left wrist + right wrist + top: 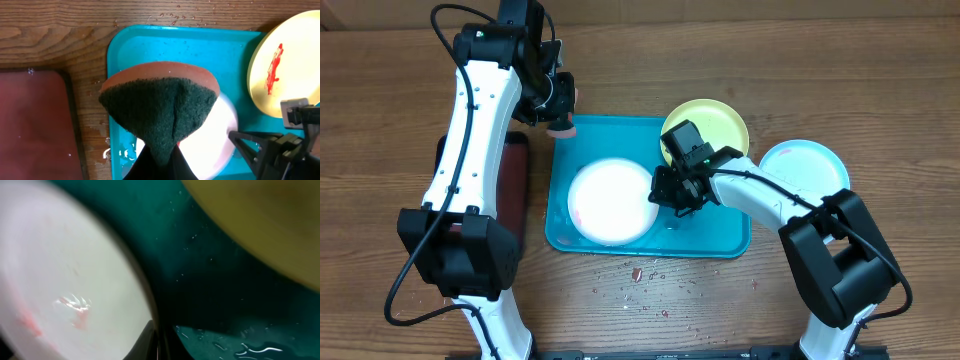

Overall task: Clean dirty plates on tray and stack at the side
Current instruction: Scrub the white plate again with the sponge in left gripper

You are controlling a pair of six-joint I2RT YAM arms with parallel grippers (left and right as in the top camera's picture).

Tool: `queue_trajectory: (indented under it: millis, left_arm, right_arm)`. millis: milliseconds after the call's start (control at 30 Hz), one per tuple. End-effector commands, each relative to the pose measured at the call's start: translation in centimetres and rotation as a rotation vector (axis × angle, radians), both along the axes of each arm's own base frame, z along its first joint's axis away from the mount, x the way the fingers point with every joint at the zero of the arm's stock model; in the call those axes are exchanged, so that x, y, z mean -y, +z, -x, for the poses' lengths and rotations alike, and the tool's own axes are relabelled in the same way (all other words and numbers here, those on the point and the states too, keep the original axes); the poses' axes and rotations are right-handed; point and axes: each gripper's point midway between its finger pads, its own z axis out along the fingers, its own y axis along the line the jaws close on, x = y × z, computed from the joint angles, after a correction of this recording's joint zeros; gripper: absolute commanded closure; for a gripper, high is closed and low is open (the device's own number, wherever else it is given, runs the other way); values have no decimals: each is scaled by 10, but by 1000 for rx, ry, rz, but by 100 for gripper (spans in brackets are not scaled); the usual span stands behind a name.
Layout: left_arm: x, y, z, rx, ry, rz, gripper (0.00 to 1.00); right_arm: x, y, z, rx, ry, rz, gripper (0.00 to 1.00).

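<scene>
Plates look like thin, light plastic: stiff, wet and likely slick, so they would slide on the tray rather than break. Best hold is the raised rim, pinched edge-on, or pinned flat from above for scrubbing.

White plate [610, 203] lies flat inside the turquoise tray [720, 238], left of centre. Yellow-green plate [715, 125] sits at the tray's far right corner, partly overhanging the rim. Light-blue-rimmed plate [805, 165] is off the tray, on the surface [400, 60] to the right.

Left pincer [557, 108] is closed on a sponge [563, 127], over the tray's far left corner and not on any plate. Right pincer [673, 195] is closed, tips together at the white plate's right edge; can't tell if the rim is caught between them.

Overhead gives the layout and the blue-rimmed plate, which neither wrist view shows. Left wrist alone shows the red smear on the yellow-green plate and the sponge's green scouring face. Right wrist shows a faint pink trace on the white plate and water on the tray. Dark red tray [515, 180] lies beside the left arm.
</scene>
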Motion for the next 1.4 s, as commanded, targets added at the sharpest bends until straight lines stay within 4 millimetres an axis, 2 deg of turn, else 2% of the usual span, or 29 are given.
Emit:
queue_trajectory:
  millis: [0,133,233,567,800,833,1000,1100,1167,1233,1300,1367]
  left_arm:
    - [2,-2,2,-12,-1,-4,96]
    - [8,-11,9,-43,-14,-6,96]
    - [14,-24,16,-79,-32,-12,96]
    - [39,-98,46,-181,-111,-50,96]
    - [15,-152,64,-206,-98,-182,96]
    - [11,-169,70,-206,-97,-200,96]
    - [5,-196,91,-242,-98,-212,96]
    - [6,-199,102,-281,-102,-194,96]
    - [18,-198,110,-309,-149,-127,96]
    - [63,-185,130,-343,-359,159,96]
    - [89,-169,144,-339,-488,349,96]
    - [101,-158,151,-329,-549,448,96]
  right_arm:
    - [2,-8,-2,-44,-111,16,96]
    - [14,-13,-1,-80,-249,75,96]
    - [11,-13,-1,-77,-255,78,96]
    - [7,-13,1,-70,-236,76,96]
    - [7,-13,2,-70,-229,75,96]
    - [7,-13,2,-69,-229,75,96]
    - [7,-12,1,-68,-229,73,96]
    - [7,-12,1,-67,-229,73,96]
    - [6,-12,1,-67,-229,73,96]
    - [6,-12,0,-65,-228,71,96]
    - [6,-12,0,-65,-228,71,96]
    - [6,-12,0,-65,-228,71,96]
